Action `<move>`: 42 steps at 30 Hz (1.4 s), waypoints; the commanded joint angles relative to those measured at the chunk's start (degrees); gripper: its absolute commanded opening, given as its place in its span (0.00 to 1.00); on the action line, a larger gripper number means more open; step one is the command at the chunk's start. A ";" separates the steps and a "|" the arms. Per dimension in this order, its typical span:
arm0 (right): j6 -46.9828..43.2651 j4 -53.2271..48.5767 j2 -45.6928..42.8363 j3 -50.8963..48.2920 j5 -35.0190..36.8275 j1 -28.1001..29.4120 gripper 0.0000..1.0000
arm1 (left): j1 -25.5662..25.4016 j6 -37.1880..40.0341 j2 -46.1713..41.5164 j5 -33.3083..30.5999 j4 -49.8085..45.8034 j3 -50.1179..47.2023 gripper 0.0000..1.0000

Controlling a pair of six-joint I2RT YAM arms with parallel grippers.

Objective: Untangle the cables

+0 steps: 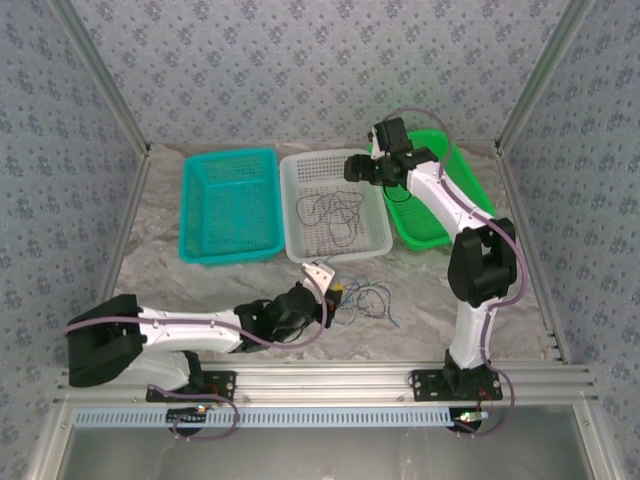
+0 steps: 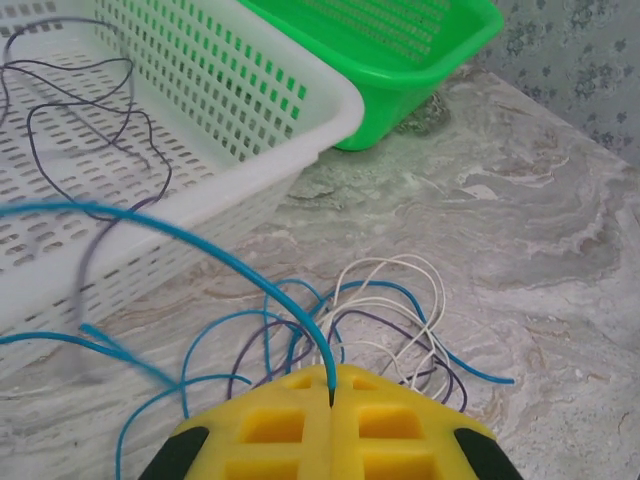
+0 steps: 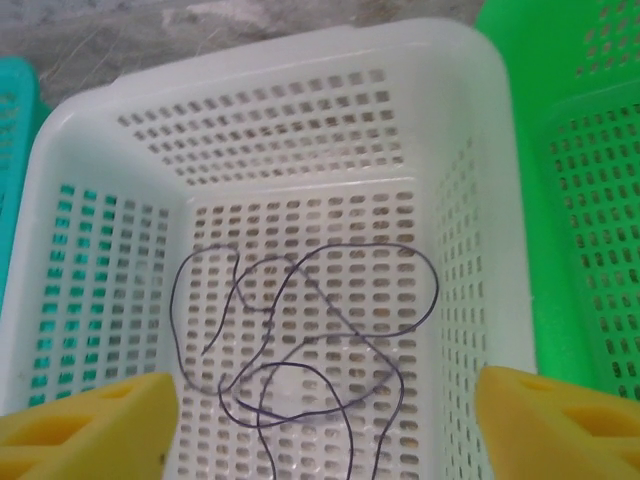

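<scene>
– Three baskets on the worktop (image 1: 430,285), yes? Where do the cables lie?
– Yes: teal basket (image 1: 230,252) on the left, white basket (image 1: 335,250) in the middle, green basket (image 1: 468,190) on the right, in a row at the far side. One purple cable (image 3: 300,330) lies in loose loops on the white basket's floor. The others make a tangle (image 1: 368,298) of blue, white and purple strands on the worktop, just on the near side of the white basket.
– And the left tool?
– The left tool (image 1: 330,285) is raised well above the worktop, at the tangle's left edge. Its wrist view shows the yellow pads (image 2: 280,420) pressed together, with a blue cable (image 2: 225,258) pinched in the seam. That cable arcs up and off to the left, partly blurred.
– Is the blue cable free of the tangle?
– I cannot tell. Other blue loops lie flat on the worktop among a white cable (image 2: 390,270) and purple strands.
– The right tool?
– The right tool (image 1: 368,168) hangs above the white basket's far right corner, beside the green basket. Its jaws stand wide apart, and its wrist view has one of the yellow fingers (image 3: 90,420) at each lower corner. The purple cable lies below them, apart from both.
</scene>
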 commanded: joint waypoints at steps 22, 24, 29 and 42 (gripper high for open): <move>-20.15 16.15 -28.11 -38.62 -15.14 6.41 0.78 | 14.87 -9.74 -10.67 22.13 2.00 3.18 0.06; -21.77 16.31 -27.23 -38.76 -16.40 7.78 0.77 | 15.11 -10.01 -10.38 22.43 2.09 3.73 0.05; -24.13 18.88 -26.62 -40.40 -20.11 9.54 0.73 | 15.81 -10.42 -11.22 22.43 2.12 4.45 0.05; -30.02 15.29 -24.17 -39.28 -23.02 10.25 0.63 | 17.80 -9.89 -15.52 21.13 1.61 4.66 0.05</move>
